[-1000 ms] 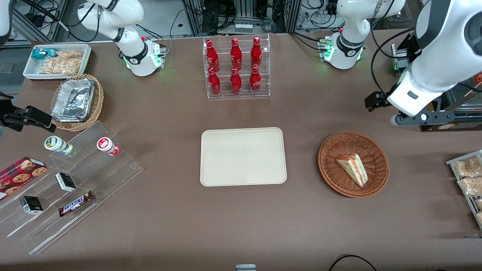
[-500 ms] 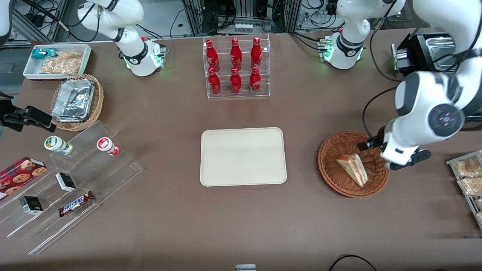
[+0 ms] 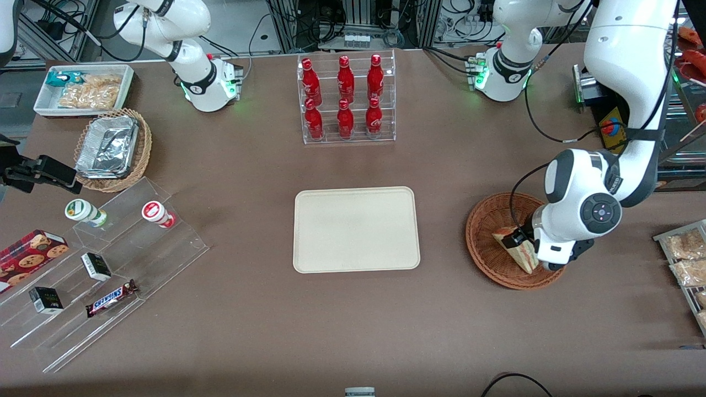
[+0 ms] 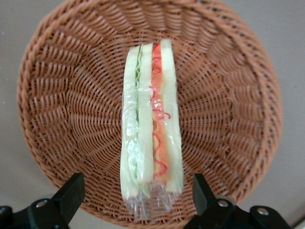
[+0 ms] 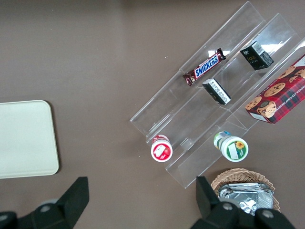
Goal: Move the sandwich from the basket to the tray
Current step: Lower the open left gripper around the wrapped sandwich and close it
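Note:
The sandwich (image 3: 522, 256), a wrapped white-bread wedge with red, orange and green filling, lies in the reddish-brown wicker basket (image 3: 488, 220). The left arm's gripper (image 3: 534, 249) hangs low over the basket, its wrist covering part of the sandwich. In the left wrist view the gripper (image 4: 137, 196) is open. Its two black fingers (image 4: 71, 192) stand one on each side of the sandwich (image 4: 150, 119), apart from it, over the basket (image 4: 57, 109). The cream-beige tray (image 3: 356, 229) lies flat beside the basket, toward the parked arm's end, and also shows in the right wrist view (image 5: 24, 138).
A clear rack of red bottles (image 3: 346, 99) stands farther from the front camera than the tray. A clear stepped shelf with snacks (image 3: 105, 264), a tan basket of foil trays (image 3: 113, 149) and a white bin (image 3: 83, 91) lie toward the parked arm's end. Snack packets (image 3: 686, 259) lie beside the basket.
The left arm has swung down from above the table's edge to the basket. Its gripper now hangs over the sandwich, covering part of it. The sandwich has not moved.

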{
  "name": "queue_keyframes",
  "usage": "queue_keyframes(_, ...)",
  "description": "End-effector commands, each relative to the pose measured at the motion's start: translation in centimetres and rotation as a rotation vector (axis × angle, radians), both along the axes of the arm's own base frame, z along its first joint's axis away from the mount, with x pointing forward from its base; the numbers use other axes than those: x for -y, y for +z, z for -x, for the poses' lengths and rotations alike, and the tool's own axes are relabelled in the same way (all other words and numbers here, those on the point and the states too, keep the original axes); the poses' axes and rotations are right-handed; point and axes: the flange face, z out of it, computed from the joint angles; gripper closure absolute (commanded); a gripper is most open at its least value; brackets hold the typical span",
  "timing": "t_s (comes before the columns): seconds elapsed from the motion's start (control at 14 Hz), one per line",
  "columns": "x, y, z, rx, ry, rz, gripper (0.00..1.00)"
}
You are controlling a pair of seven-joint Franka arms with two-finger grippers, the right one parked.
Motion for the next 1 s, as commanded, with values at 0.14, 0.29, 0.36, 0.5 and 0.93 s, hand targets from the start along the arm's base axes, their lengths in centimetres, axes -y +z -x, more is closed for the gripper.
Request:
queue_keyframes(0.14, -0.3, -3.5, 0.9, 0.005, 0.033, 0.015, 0.00)
queue_keyframes(0.29, -0.1, -4.8, 0.9, 0.042, 0.091, 0.009, 0.57)
queue_keyframes(0.36, -0.2, -4.7, 0.8, 0.044, 0.115, 0.001, 0.87)
queue_keyframes(0.5, -0.1, -3.9, 0.5, 0.049, 0.080, 0.006, 0.94)
queue_keyframes(0.93, 5.6, 5.0, -1.8, 0.018, -0.087, 0.022, 0.96)
